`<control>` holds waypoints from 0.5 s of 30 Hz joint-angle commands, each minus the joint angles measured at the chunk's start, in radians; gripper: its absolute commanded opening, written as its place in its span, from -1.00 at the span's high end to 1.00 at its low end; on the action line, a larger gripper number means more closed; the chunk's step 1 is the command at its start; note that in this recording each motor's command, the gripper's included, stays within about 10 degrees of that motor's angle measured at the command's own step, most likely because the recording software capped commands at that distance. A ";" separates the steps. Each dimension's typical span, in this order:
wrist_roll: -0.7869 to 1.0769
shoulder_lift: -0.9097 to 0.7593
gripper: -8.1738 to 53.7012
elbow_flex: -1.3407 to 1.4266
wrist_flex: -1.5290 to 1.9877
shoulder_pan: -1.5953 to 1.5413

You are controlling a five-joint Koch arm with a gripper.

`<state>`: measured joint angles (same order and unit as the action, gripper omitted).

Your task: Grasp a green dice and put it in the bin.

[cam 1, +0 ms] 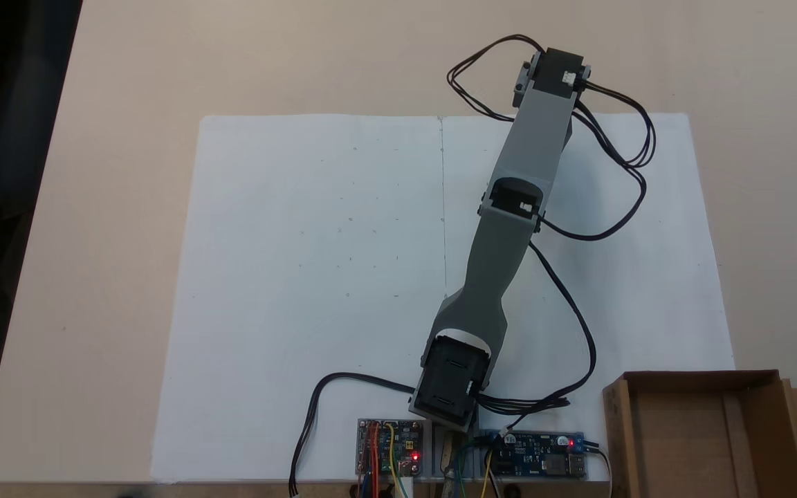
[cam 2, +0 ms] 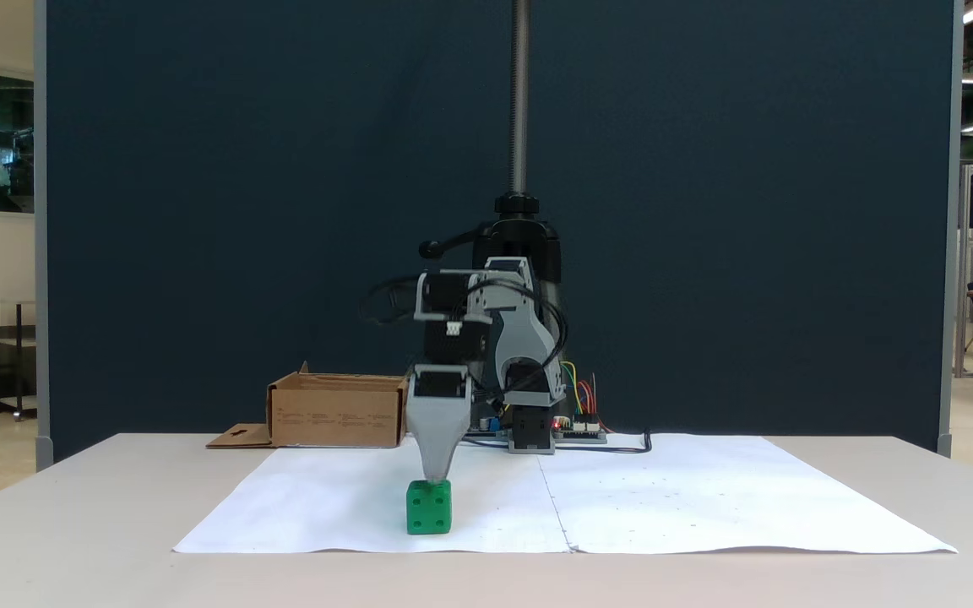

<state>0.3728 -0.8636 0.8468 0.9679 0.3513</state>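
White paper sheet (cam 2: 664, 498), gripper (cam 2: 437, 478) tip atop green dice (cam 2: 429, 508)

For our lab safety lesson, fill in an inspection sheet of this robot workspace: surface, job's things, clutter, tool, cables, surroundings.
Surface: pale table under two white paper sheets laid edge to edge.
Job's things: green dice sits on the paper near its front edge; cardboard bin stands beside the arm's base, looks empty.
Clutter: nothing seen apart from two circuit boards at the base.
Tool: tool points down right over the dice's top; open or shut cannot be told.
Cables: black cables loop loosely off the arm, over the paper.
Surroundings: dark blue partition behind the table; a room beyond it.
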 commanded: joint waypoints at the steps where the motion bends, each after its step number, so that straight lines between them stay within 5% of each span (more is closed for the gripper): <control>1: 0.107 -0.011 -0.60 -0.038 0.035 0.017; 15: 0.138 0.034 -0.60 -0.041 0.025 0.035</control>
<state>0.4080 -0.8145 0.8452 0.9679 0.3789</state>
